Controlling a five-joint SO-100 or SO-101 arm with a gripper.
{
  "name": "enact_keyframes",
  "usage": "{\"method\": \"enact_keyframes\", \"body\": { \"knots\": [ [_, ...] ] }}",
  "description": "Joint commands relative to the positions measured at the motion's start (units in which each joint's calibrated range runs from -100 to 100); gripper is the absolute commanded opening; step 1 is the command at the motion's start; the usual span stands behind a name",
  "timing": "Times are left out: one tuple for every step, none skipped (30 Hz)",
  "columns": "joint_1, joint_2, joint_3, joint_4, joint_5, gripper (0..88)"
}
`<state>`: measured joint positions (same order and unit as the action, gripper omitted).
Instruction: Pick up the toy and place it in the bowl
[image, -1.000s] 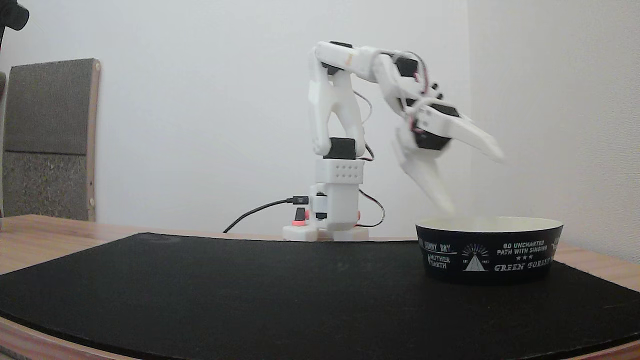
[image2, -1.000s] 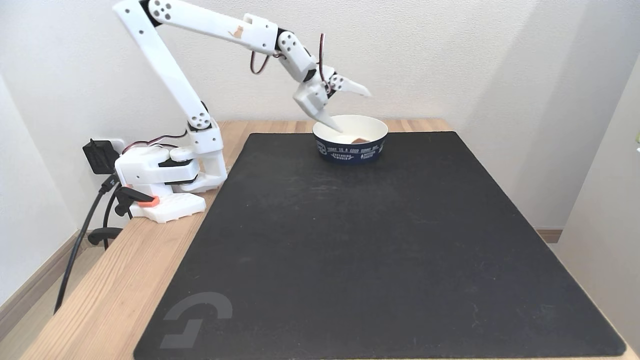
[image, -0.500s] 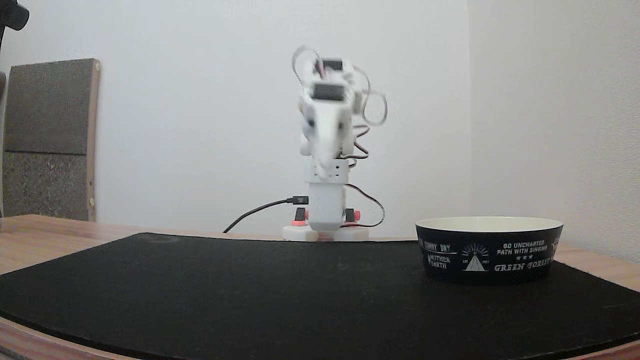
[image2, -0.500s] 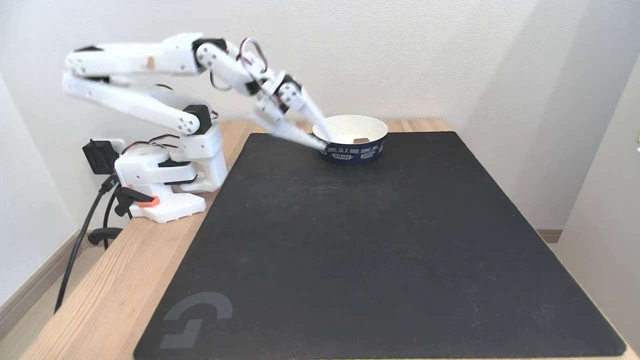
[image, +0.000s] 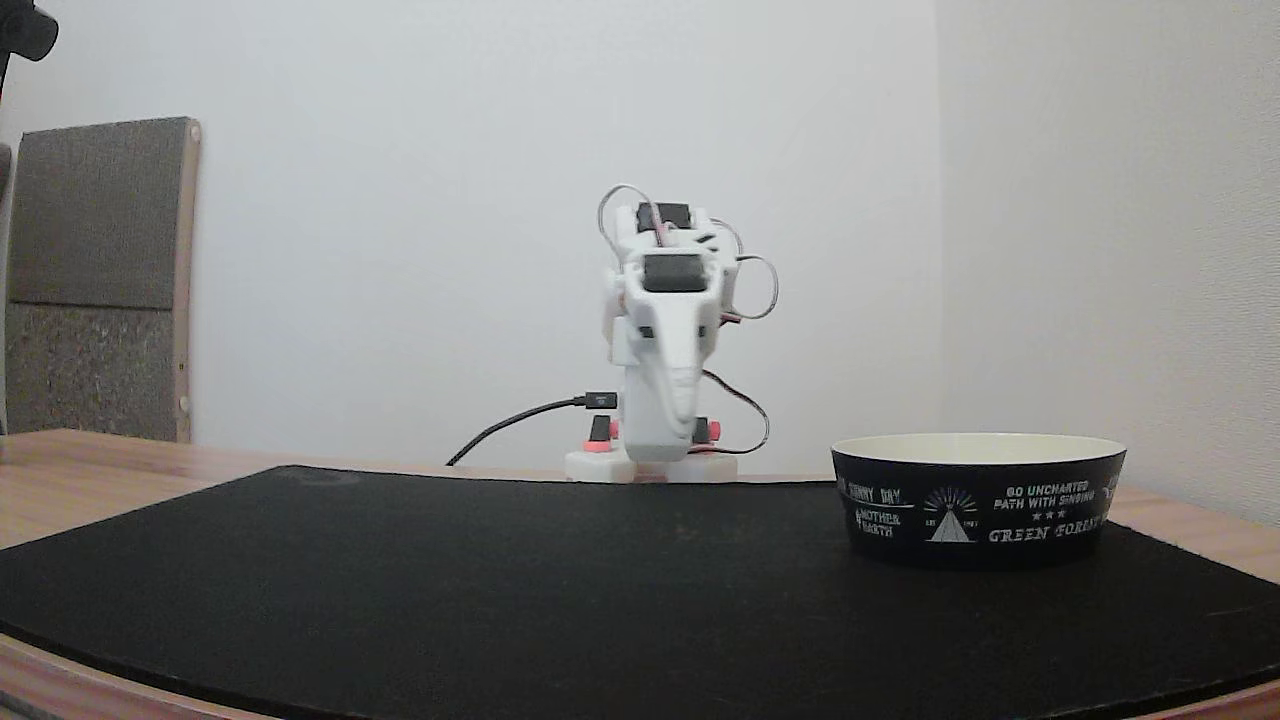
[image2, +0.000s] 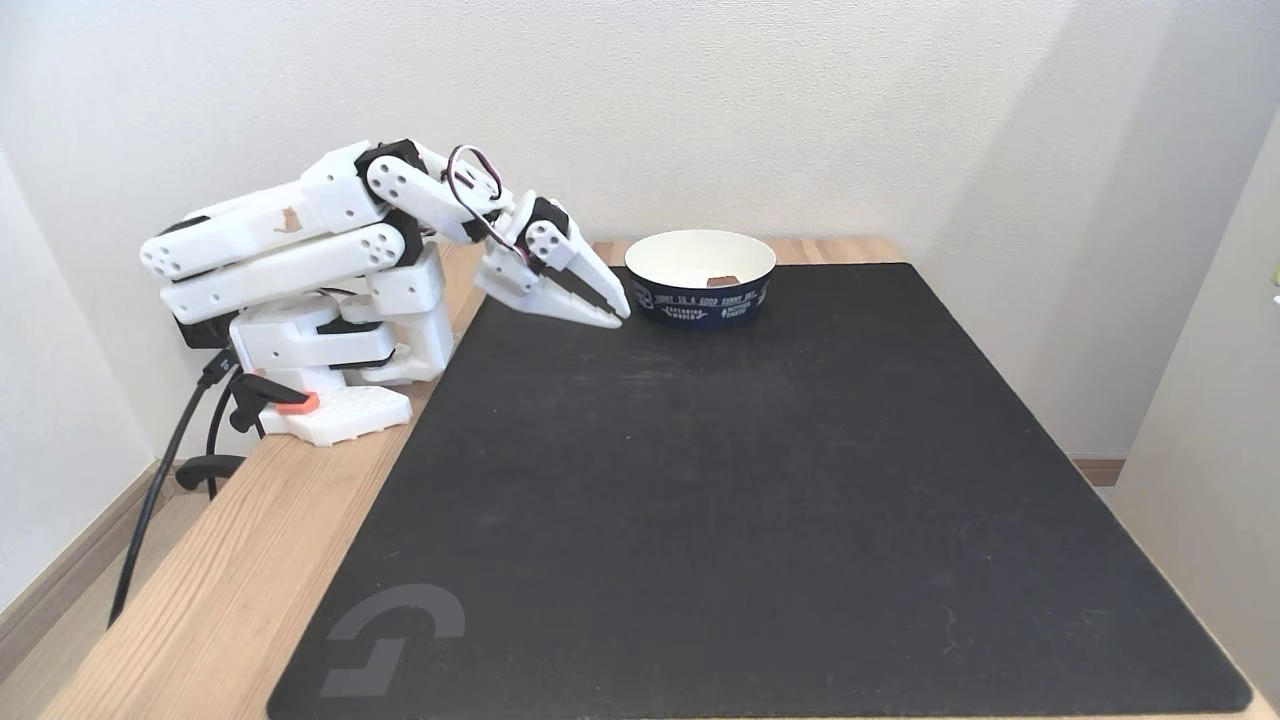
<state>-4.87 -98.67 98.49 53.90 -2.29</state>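
Toy (image2: 722, 281) inside bowl (image2: 700, 300); tool (image2: 617, 311) empty, nearly closed, just beside bowl. Risk: careless swing nudging bowl.

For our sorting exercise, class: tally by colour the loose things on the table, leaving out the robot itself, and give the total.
Black: 2, the mat and the bowl, black outside
Dull red: 1, the toy inside the bowl
Total: 3
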Motion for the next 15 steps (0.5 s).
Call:
{"method": "enact_keyframes", "body": {
  "knots": [
    [-0.4,-0.7,0.4,0.5,-0.2,3.7],
    [-0.4,-0.7,0.4,0.5,-0.2,3.7],
    [-0.4,-0.7,0.4,0.5,-0.2,3.7],
    [-0.4,-0.6,0.4,0.5,0.0,3.7],
    [-0.4,-0.6,0.4,0.5,0.0,3.7],
    [-0.4,-0.6,0.4,0.5,0.1,3.7],
    [-0.7,-0.6,0.4,0.5,0.2,3.7],
    [-1.6,-0.6,0.4,0.5,0.3,3.7],
    [-2.5,-0.6,0.4,0.5,0.3,3.6],
    [-3.6,-0.6,0.4,0.5,0.3,3.3],
    [-4.6,-0.6,0.4,0.5,0.3,3.3],
    [-5.7,-0.6,0.4,0.5,0.3,3.2],
    [-5.7,-0.6,0.4,0.5,0.3,3.2],
    [-5.5,-0.6,0.4,0.5,0.3,3.1],
    [-5.3,-0.6,0.4,0.5,0.2,3.1]
  ]
}}
